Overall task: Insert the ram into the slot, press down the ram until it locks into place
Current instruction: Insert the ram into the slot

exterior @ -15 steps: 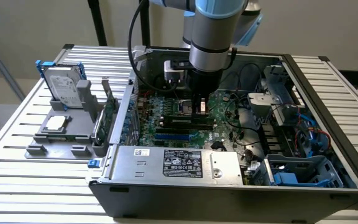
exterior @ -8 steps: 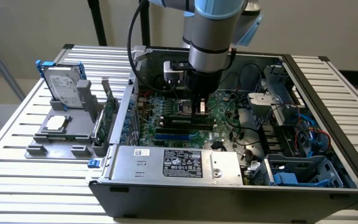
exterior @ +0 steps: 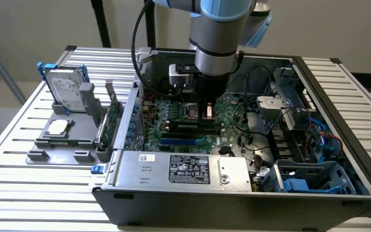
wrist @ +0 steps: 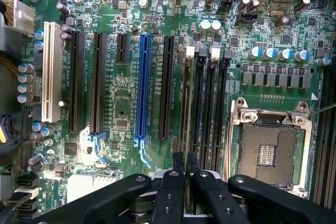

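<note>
"Asking re the ram: where's it sit, and what's the gripper doing?"

"Your gripper [wrist: 186, 160] is down inside the PC case [exterior: 237, 208], about mid-frame in the exterior view, w/ the arm [exterior: 219, 43] coming in from the top edge. From the wrist cam, the fingers [wrist: 169, 192] are pinched close on the ram [wrist: 184, 103], which you see edge-on as a thin strip. It runs along the slot [wrist: 190, 55], the outermost of the black memory bank. Can't tell if it's fully seated or if the end clips have closed."

"Room at the edges?"

"Tight. On one side of the ram there's a long black socket [wrist: 168, 85] just beside it, then the blue socket [wrist: 142, 85]. On the other side are three more memory slots [wrist: 210, 108], bare, then the CPU socket [wrist: 268, 150] frame. In the exterior view, cables [exterior: 247, 104] hang near the gripper on the exterior view's right, w/ the drive cage [exterior: 295, 96] further right. The PSU [exterior: 185, 169] box runs along the case's lower-centre edge. Open room is straight up, through the uncovered top of the case."

"Anything outside the case?"

"At the exterior view's left, a grey tray [exterior: 56, 140] w/ a hard drive [exterior: 66, 92] and an upright green card [exterior: 111, 121], well apart from your arm."
</note>
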Robot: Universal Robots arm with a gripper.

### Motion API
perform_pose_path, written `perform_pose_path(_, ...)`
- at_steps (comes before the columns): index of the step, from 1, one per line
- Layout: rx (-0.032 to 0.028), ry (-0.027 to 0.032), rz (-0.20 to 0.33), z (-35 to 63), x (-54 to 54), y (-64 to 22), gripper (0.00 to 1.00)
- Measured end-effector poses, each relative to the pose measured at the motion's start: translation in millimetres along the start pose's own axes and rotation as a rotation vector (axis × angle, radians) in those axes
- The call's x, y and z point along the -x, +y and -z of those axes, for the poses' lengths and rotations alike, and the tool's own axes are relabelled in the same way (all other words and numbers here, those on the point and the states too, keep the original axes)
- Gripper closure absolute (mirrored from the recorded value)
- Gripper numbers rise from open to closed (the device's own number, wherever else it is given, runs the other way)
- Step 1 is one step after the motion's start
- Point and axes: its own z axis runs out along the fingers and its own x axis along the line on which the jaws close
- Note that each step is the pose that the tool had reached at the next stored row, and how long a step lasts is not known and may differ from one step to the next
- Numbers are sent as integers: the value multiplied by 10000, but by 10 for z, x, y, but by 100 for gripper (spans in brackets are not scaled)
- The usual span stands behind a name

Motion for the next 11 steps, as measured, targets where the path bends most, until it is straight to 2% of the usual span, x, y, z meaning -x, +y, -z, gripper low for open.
perform_pose_path(11,-22,1,0,-36,1,6,87)
